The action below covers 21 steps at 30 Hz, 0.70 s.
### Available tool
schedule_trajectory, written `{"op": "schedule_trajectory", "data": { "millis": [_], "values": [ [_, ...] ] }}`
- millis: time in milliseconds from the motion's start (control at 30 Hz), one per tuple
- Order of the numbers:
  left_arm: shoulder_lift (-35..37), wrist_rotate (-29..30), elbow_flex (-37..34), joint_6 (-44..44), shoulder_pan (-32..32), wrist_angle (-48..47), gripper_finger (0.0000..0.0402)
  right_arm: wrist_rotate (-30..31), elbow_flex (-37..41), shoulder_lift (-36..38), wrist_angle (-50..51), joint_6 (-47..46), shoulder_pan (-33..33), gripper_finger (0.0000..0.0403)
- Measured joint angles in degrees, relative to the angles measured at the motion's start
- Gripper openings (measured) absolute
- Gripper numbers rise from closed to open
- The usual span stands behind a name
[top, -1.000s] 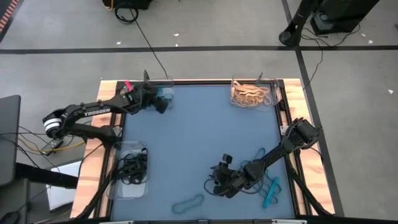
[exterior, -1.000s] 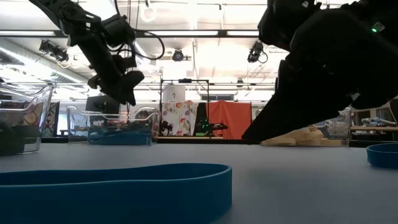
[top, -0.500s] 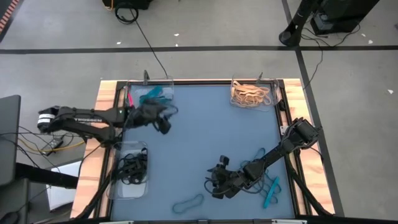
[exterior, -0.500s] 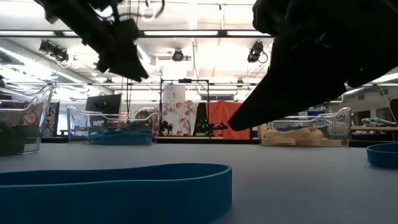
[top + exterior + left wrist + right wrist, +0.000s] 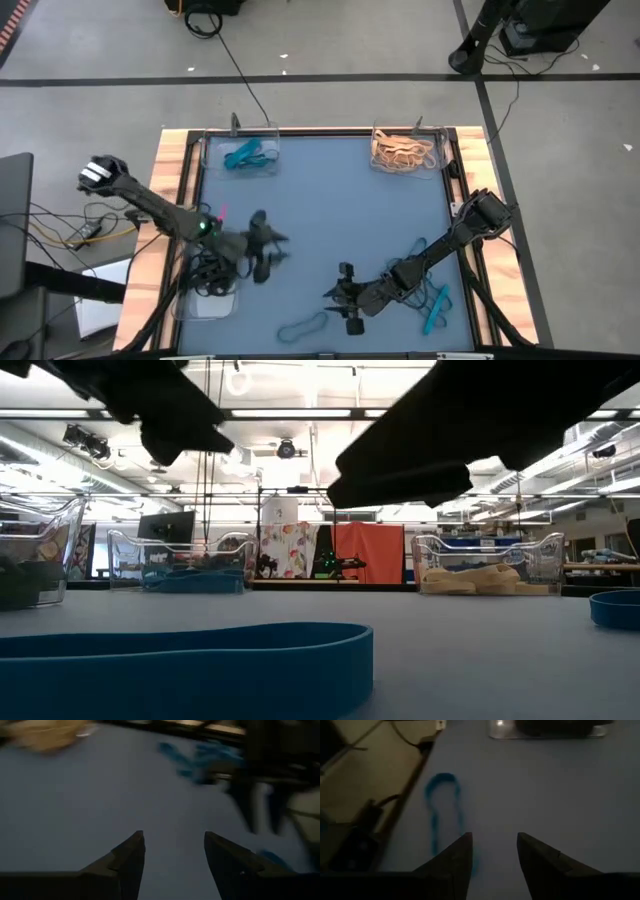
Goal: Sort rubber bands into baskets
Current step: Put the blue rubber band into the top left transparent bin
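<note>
My left gripper (image 5: pixel 268 246) hangs open and empty over the blue mat, beside the left basket (image 5: pixel 228 300) that holds black rubber bands (image 5: pixel 208 272); its wrist view (image 5: pixel 172 837) shows only mat between the fingers. My right gripper (image 5: pixel 338 297) is open and empty low over the mat near the front. A teal band (image 5: pixel 318 319) lies flat on the mat just near-left of it, and it also shows in the right wrist view (image 5: pixel 433 822) and in the low view (image 5: pixel 200 650). More teal bands (image 5: pixel 436 305) lie at the near right.
The far-left basket (image 5: pixel 268 133) holds teal bands (image 5: pixel 242 154). The far-right basket (image 5: pixel 438 165) holds tan bands (image 5: pixel 402 152). A wooden rim (image 5: pixel 160 240) frames the mat. Open mat lies in the middle (image 5: pixel 340 210). Cables run on the floor beyond the table.
My left gripper has swung from the far-left basket toward the near edge, to beside the basket of black bands. My right gripper has crept toward the table's left and near edge, toward the teal band on the mat.
</note>
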<state>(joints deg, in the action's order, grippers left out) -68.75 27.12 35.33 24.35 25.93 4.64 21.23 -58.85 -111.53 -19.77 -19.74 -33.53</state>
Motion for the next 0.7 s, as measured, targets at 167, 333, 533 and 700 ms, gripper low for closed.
{"op": "schedule_trajectory", "data": {
  "millis": [167, 333, 533, 700],
  "values": [
    [-8.66, -6.42, -0.01, -3.3, 7.51, 10.77, 0.0207, -3.59, 0.0, 0.0, -1.24, -0.06, -1.21, 0.0173],
    [-17.6, -5.93, 0.0, -2.79, 12.05, 22.79, 0.0207, -2.12, 0.01, 0.0, -1.2, -2.48, -3.08, 0.0177],
    [-26.49, -4.73, 2.81, -1.9, 14.44, 27.65, 0.0207, 0.24, 0.0, 0.02, -0.36, -10.23, -4.05, 0.0172],
    [-32.74, -6.22, 5.86, -3.51, 15.1, 27.56, 0.0207, 1.63, 0.01, 0.02, 1.03, -11.59, -3.79, 0.0172]
  ]
}}
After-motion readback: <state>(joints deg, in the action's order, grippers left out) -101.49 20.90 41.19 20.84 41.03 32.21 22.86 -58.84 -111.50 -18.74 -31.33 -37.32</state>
